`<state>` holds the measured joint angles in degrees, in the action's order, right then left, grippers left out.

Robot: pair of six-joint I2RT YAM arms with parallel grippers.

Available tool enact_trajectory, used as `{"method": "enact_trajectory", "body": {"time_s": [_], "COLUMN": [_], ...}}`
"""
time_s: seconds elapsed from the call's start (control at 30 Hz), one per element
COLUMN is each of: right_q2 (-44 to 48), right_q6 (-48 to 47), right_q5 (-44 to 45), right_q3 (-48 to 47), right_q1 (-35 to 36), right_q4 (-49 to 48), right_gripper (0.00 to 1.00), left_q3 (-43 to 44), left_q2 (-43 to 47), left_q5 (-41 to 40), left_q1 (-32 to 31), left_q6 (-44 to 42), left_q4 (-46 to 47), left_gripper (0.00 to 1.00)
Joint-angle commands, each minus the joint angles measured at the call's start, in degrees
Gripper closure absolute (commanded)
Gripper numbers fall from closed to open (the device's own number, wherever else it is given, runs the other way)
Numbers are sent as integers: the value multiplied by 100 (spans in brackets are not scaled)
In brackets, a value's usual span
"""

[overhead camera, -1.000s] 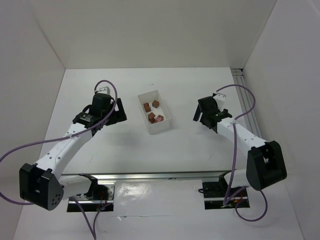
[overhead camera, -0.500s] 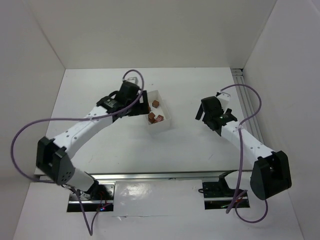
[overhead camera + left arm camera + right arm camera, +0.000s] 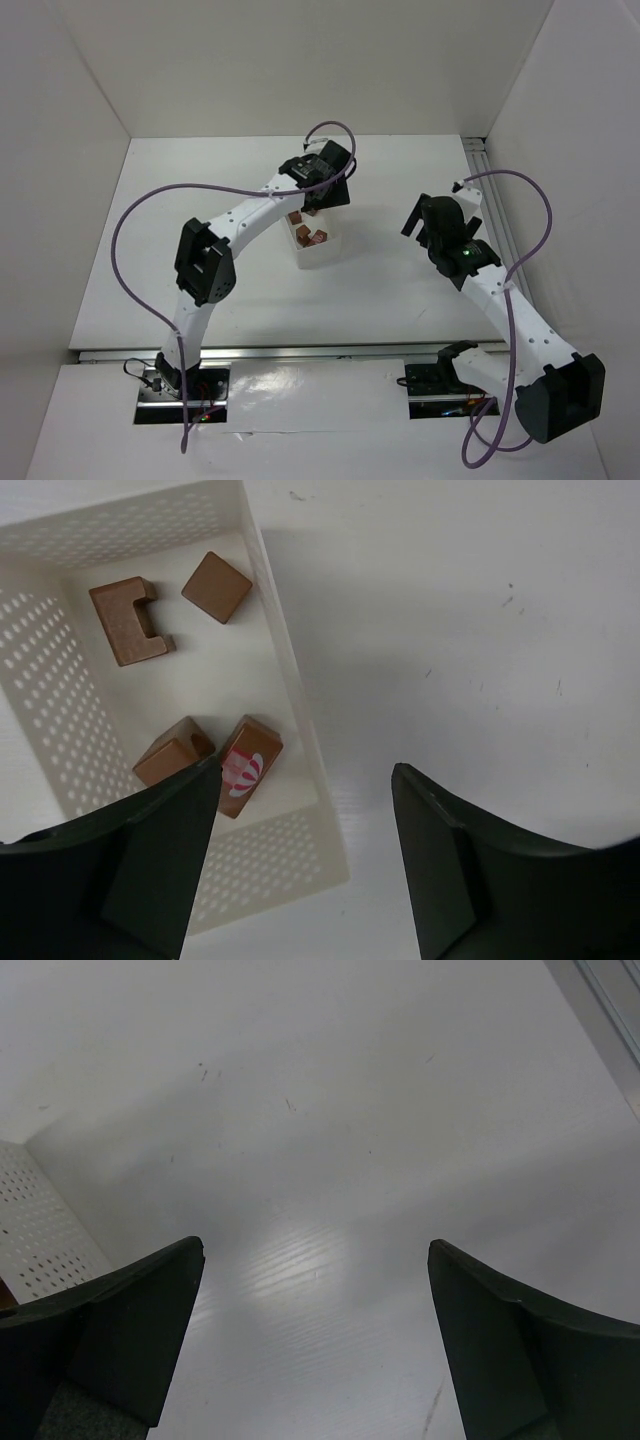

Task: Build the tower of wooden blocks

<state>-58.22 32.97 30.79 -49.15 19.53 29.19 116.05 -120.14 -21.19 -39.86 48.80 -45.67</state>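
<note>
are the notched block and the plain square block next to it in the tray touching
Apart. The left wrist view shows bare floor of the white tray between the notched block and the square block.

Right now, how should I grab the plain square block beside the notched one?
Come straight down and pinch two opposite side faces of the plain block. It lies flat, turned diagonal to the tray walls, with a gap to the notched block, so turn the wrist to match.
</note>
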Motion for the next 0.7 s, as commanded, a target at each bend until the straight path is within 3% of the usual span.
{"method": "enact_trajectory", "body": {"time_s": [0.0,0.13,0.47,0.67], "right_q2": [153,214,267,267], "right_q6": [8,8,8,8], "right_q5": [-37,-90,-91,-90], "right_q3": [1,1,1,1], "right_q1": [42,42,95,95], "right_q4": [175,175,288,342], "right_gripper": [0,0,0,0], "left_q3": [549,682,629,577], "left_q2": [-413,-703,-1038,-1144], "left_q5": [-297,-447,-447,-316], "left_q1": [13,13,13,13], "left_q6": [428,631,693,570], "left_q4": [-451,-575,-522,-381], "left_gripper": [20,24,47,52]}}
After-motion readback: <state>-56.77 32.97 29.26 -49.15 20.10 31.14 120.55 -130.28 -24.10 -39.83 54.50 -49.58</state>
